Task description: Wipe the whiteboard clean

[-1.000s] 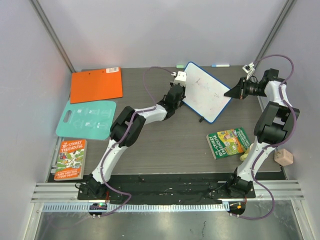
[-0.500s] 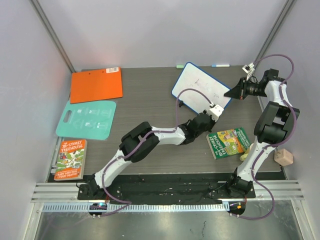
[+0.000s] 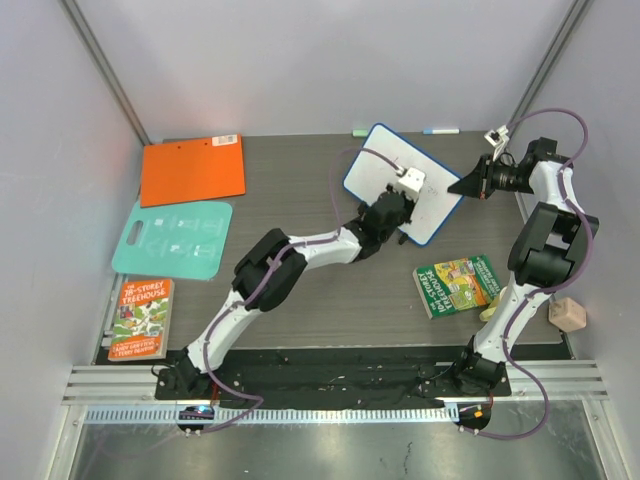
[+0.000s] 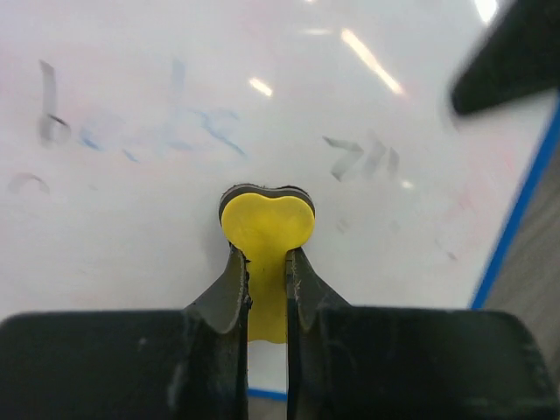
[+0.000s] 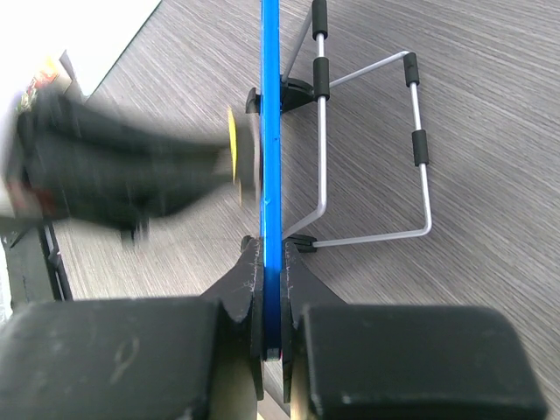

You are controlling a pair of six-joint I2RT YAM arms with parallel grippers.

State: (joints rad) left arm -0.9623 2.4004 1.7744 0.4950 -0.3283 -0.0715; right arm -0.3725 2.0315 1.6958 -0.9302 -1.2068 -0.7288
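Whiteboard [image 3: 432, 195]: propped on wire stand [image 5: 367, 157], faint marks on face. Left fingers [image 4: 223, 302]: closed on yellow eraser [image 4: 267, 227], against its face. Right fingers [image 5: 238, 293]: clamping its blue edge.

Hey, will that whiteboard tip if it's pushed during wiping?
Probably tippy: the whiteboard stands on a thin wire stand. It looks rigid and slick, so it would likely slide or topple without the right gripper clamping its edge.

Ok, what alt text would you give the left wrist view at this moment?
The left gripper pinches a small yellow eraser held up to the whiteboard, which shows faint, smeared handwriting. The board's blue frame runs down the right side, with grey table beyond it.
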